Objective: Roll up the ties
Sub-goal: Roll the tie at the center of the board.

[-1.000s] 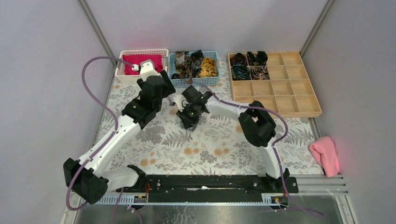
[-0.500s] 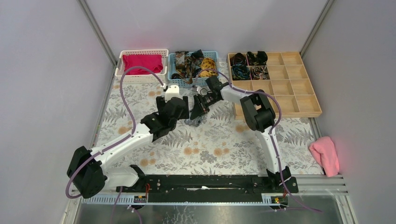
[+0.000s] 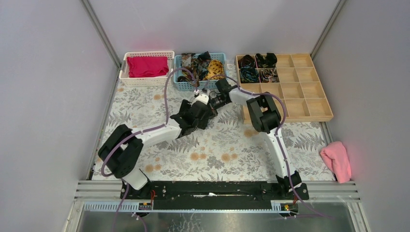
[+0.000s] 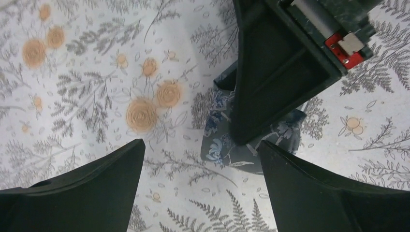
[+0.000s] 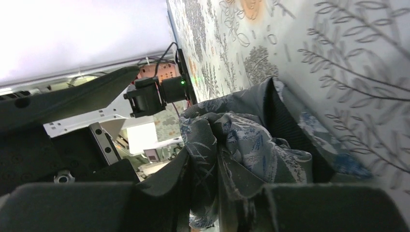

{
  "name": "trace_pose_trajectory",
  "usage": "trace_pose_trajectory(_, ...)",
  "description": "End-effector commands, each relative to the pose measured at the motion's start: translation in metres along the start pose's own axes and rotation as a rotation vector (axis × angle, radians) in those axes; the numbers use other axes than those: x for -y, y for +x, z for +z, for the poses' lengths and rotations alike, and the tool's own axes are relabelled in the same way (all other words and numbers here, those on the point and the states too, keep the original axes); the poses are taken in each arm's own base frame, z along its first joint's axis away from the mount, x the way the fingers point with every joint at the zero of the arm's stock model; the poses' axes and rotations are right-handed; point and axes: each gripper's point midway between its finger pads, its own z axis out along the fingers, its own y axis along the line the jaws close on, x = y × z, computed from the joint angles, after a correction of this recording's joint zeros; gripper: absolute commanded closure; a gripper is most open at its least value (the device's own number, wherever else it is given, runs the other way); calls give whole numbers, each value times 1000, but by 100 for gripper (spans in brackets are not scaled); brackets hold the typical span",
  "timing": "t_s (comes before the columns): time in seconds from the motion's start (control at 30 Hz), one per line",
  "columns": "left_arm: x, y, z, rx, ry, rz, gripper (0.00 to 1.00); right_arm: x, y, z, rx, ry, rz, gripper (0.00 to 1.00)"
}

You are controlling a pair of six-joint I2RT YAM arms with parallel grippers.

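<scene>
A grey-blue floral tie [image 4: 225,145] lies bunched on the flowered tablecloth. My right gripper [image 5: 203,148] is shut on a fold of this tie [image 5: 251,140], with the fabric pinched between its fingers. In the left wrist view the right gripper's black body [image 4: 280,63] comes down onto the tie. My left gripper [image 4: 200,145] is open and empty, just above the cloth at the tie's near edge. In the top view both grippers meet at mid-table, the left [image 3: 202,115] and the right [image 3: 212,102], and hide the tie.
At the back, a blue basket [image 3: 203,87] holds several loose ties, beside a white basket [image 3: 126,77] with magenta cloth. A wooden compartment tray [image 3: 290,104] at the back right holds several coiled ties [image 3: 256,67]. A pink cloth [image 3: 336,160] lies at the right edge.
My left arm swung from near the white basket rightward to the table's middle, beside the right gripper. My right gripper moved back and right with the tie.
</scene>
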Motion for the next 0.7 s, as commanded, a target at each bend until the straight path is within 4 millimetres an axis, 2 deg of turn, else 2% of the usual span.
trace_pose_trajectory(0.0,27,-25,13,65,109,78,3,17,-8,-6,30,7,96,86)
trace_pose_trajectory(0.1,33,-18,24,41,120,129,3,20,-6,-6,30,-3,103,86)
trace_pose_trajectory(0.27,44,-26,32,6,148,172,3,26,-6,-5,28,-15,114,86)
trace_pose_trajectory(0.4,44,-18,29,-13,164,186,3,28,-8,-5,35,-9,113,86)
trace_pose_trajectory(0.53,52,-14,17,-37,242,192,2,30,-9,-5,35,-15,118,86)
trace_pose_trajectory(0.67,42,-5,27,-90,183,222,2,31,-10,-6,38,-19,118,86)
